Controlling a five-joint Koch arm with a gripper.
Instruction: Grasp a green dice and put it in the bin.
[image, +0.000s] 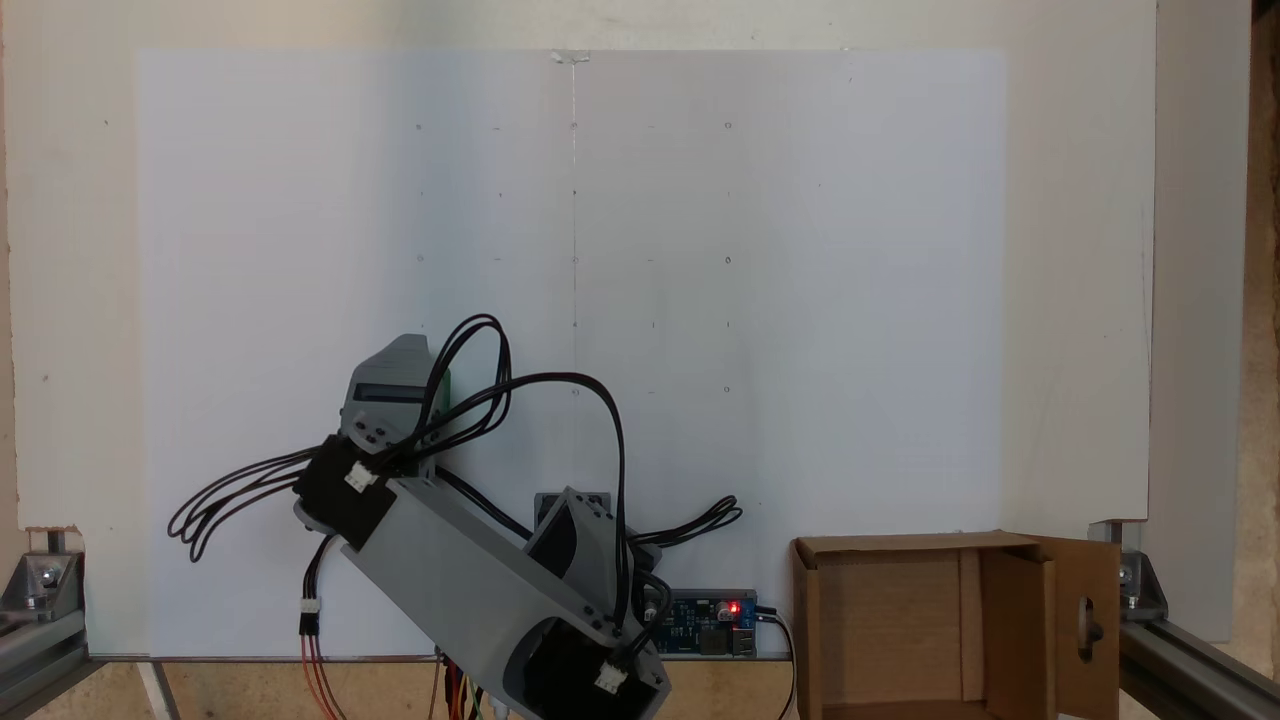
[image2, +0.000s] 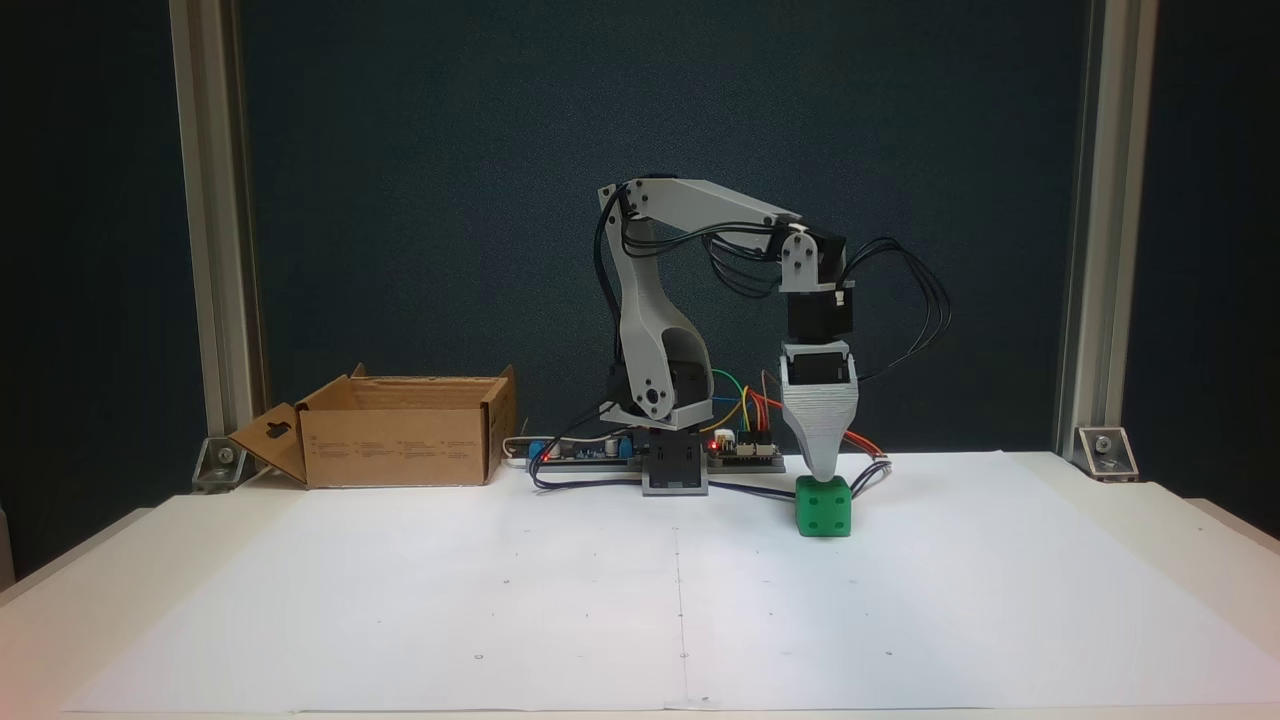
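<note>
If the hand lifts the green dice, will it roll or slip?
The green dice sits on a flat face, so it probably will not roll. Its rounded corners and smooth look may let it slip. It looks stiff, probably light.

The dice is bright green with pips of the same green. The bin is plain brown cardboard. The arm is light grey with black motors and black cables. The gripper is ribbed grey. The paper is white.
</note>
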